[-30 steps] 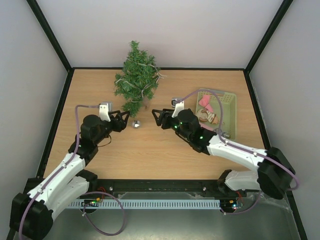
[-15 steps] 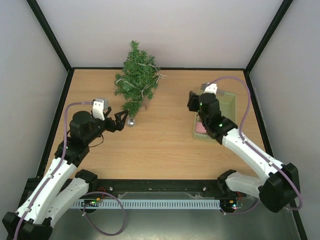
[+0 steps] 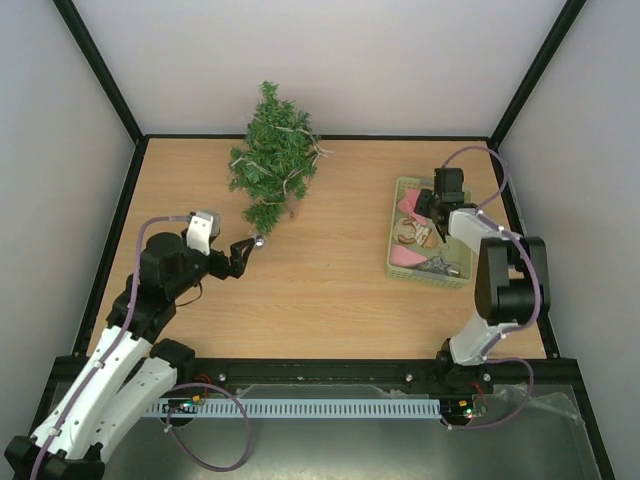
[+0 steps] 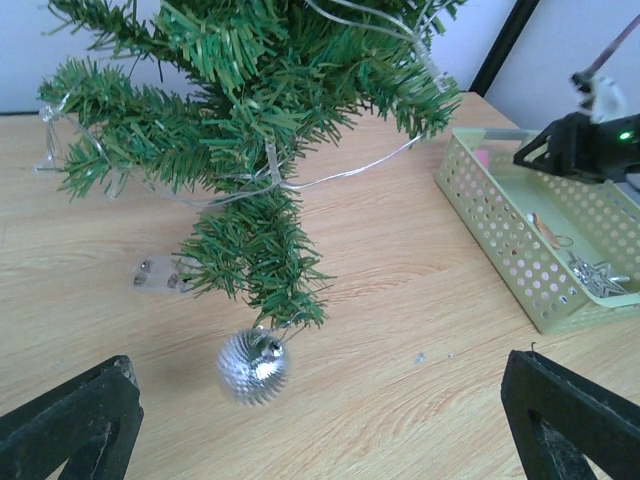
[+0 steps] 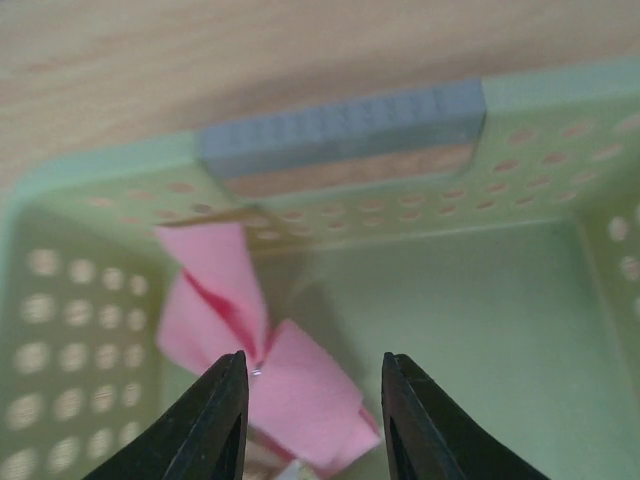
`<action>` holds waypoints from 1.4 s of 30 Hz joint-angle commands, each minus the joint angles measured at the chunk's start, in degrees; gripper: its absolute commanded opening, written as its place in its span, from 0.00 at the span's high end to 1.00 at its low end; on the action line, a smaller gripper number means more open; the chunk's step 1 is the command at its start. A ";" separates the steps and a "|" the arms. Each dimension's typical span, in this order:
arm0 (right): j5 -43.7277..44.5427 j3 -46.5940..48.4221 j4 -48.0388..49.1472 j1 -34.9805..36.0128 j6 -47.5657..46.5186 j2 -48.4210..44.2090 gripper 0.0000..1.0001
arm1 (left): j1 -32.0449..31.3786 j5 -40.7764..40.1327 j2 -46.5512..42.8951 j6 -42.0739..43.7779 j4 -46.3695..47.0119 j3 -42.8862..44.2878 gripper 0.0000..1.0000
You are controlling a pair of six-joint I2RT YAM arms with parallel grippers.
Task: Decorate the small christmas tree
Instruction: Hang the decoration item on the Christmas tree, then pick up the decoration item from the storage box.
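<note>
We note: left gripper point(image 3: 246, 252) spread wide, empty. Silver bauble point(image 4: 252, 366) hangs at 6 o'clock of small christmas tree point(image 3: 275, 160). Right gripper point(image 5: 312, 420) fingers apart above pink bow point(image 5: 215, 290) in basket point(image 5: 480, 300).

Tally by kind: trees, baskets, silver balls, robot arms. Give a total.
Small christmas tree: 1
Green basket: 1
Silver ball: 1
Robot arms: 2, left arm and right arm
Total: 5

Wooden tabletop point(image 3: 330, 290), light grain. Pale green perforated plastic basket point(image 3: 392, 235) on its right side, holding: one pink fabric bow point(image 5: 215, 290) at the far end; one silver star ornament point(image 4: 597, 275) at the near end. One silver glitter ball point(image 4: 252, 365), hanging just above the tabletop, well left of the basket.
</note>
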 commanded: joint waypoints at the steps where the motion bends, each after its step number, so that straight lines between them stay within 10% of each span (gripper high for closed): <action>1: -12.47 4.04 2.37 -3.20 -2.09 6.95 0.65 | 0.30 0.59 -2.02 2.33 0.13 -0.59 0.01; 11: -19.89 11.25 1.92 -4.30 -3.45 18.18 0.59 | -0.28 -1.85 -1.45 2.66 -0.05 -0.95 0.01; 18: -14.63 13.66 -3.12 -4.30 -8.71 16.51 0.98 | 0.02 -4.96 0.33 1.98 -0.97 -0.27 0.01; 24: -11.67 11.36 -6.61 -4.23 -7.43 7.38 0.98 | 2.46 -11.67 5.65 -3.27 -2.07 1.76 0.01; 42: -8.81 5.73 -5.62 3.81 -0.21 -22.88 0.98 | 25.72 19.82 36.26 -24.96 31.90 6.55 0.32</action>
